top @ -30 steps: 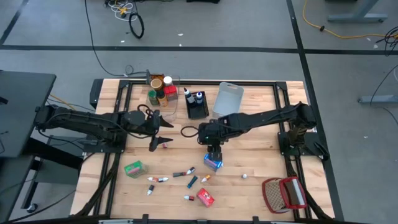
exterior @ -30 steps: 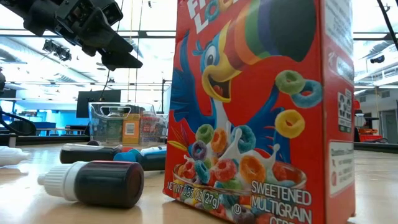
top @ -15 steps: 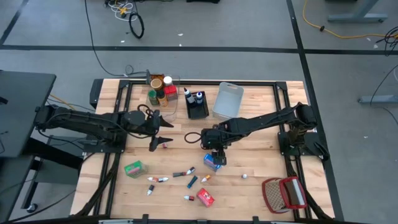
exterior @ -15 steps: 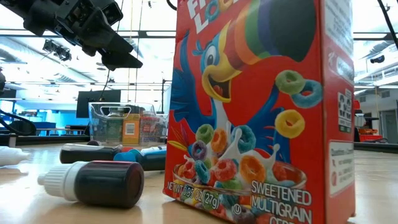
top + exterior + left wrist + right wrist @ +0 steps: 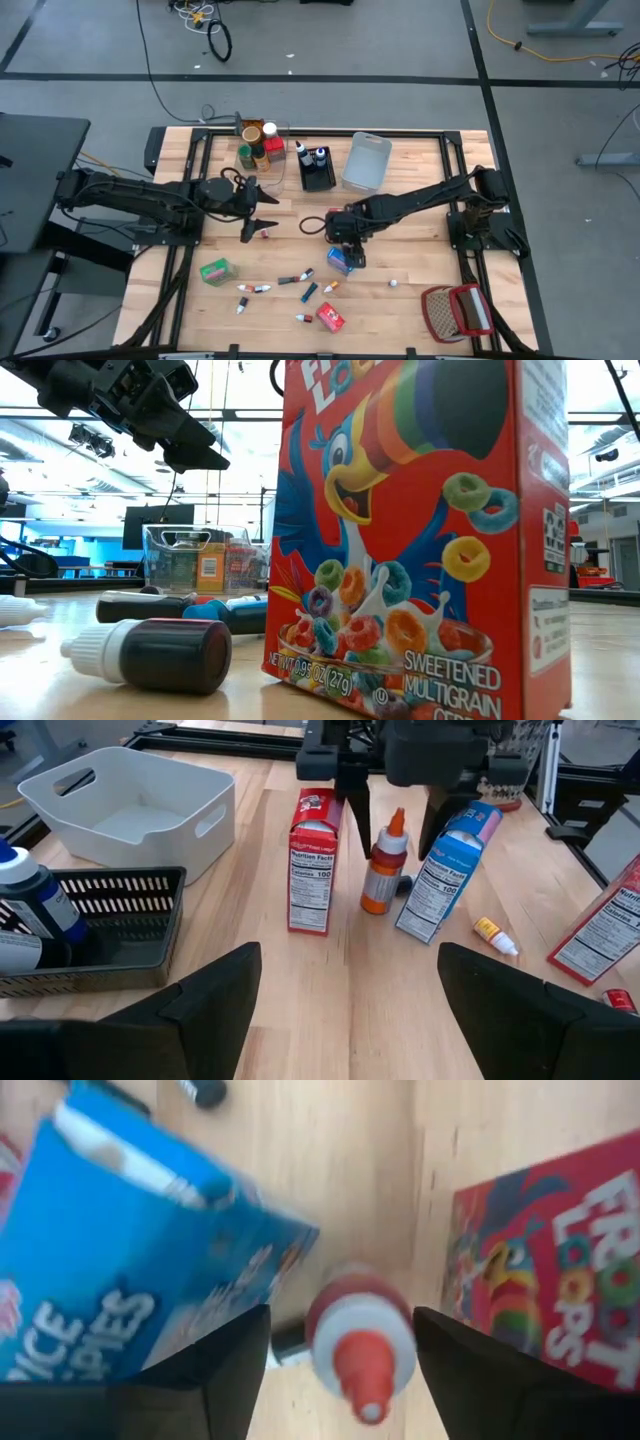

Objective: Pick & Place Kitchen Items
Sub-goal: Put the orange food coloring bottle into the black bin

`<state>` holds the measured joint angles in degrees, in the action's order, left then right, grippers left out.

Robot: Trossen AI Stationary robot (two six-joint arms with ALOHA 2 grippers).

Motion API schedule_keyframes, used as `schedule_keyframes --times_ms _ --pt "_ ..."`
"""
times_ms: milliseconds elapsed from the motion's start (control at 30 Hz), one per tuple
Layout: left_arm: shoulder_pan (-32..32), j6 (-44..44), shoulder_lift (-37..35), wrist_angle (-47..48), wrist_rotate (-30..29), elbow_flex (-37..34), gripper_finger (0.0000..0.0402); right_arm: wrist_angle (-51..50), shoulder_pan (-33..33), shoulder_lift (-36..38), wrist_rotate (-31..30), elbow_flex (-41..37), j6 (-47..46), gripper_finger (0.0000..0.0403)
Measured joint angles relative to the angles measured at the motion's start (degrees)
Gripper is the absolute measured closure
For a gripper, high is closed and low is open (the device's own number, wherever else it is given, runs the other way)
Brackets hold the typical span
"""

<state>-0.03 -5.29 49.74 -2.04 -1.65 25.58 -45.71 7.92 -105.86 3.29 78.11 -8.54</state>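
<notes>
Right tool (image 5: 340, 1370) has shifted off the tilted blue rice-cereal box (image 5: 130, 1260), fingers spread astride the small orange squeeze bottle (image 5: 360, 1340) | bottle upright mid-counter (image 5: 420, 240), ungripped, likely next pick | left tool (image 5: 345, 1010) spread, waiting farther off

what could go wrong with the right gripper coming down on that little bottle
The right gripper hangs open over the small orange-capped bottle, which stands tight between the red box and the tilted blue box. A finger could clip either box and tip it. The narrow bottle may also topple if the fingers close off-centre.
</notes>
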Motion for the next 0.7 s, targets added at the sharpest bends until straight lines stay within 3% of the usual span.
schedule_keyframes --times_ms 200,467,700 --pt "0.0 -0.1 0.0 0.0 0.0 0.0 0.0091 1.8 0.0 0.0 -1.1 0.0 1.0 0.0187" --pt "0.0 -0.1 0.0 0.0 0.0 0.0 0.0091 2.2 0.0 0.2 -1.2 0.2 -0.9 0.0278" --pt "0.0 0.0 0.0 0.0 -0.1 0.0 0.0091 5.2 0.0 0.0 2.2 3.7 -1.7 0.028"
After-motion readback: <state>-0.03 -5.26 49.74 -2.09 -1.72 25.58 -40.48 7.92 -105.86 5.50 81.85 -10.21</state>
